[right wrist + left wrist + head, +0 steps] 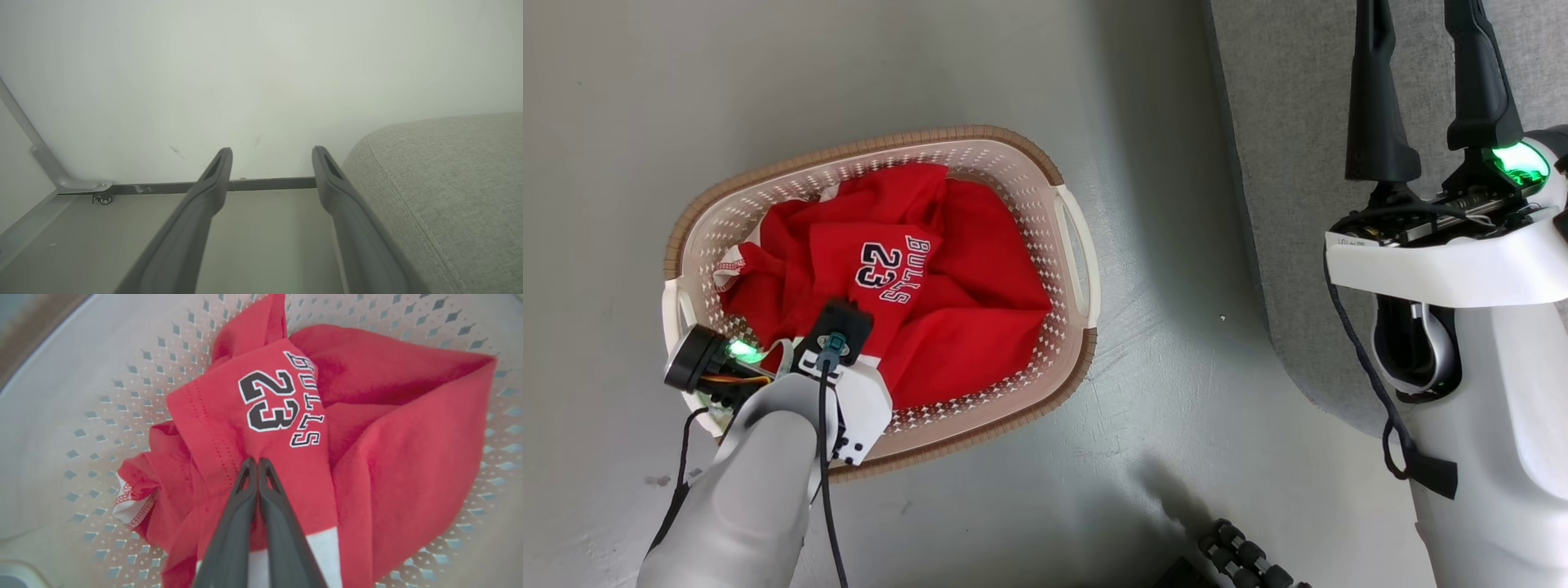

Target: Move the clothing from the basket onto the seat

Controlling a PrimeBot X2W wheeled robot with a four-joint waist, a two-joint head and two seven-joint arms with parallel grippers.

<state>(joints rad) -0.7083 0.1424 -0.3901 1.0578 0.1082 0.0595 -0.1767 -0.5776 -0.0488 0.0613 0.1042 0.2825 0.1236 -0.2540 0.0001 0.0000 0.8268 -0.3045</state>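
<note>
The cream basket with a brown rim stands on the grey floor. Inside it lies the clothing: a red jersey printed "BULLS 23" on top of a plain red garment. My left wrist hangs over the basket's near side and hides the fingers. In the left wrist view my left gripper is shut, pinching a fold of the jersey just below the print, with the plain garment to its right. My right gripper stands open and empty over the grey seat.
The perforated basket wall rings the clothes. The seat's rounded edge lies right of my open right gripper. Beyond are a pale wall, a dark baseboard and a castor on a metal frame. A black ribbed part sits at the bottom.
</note>
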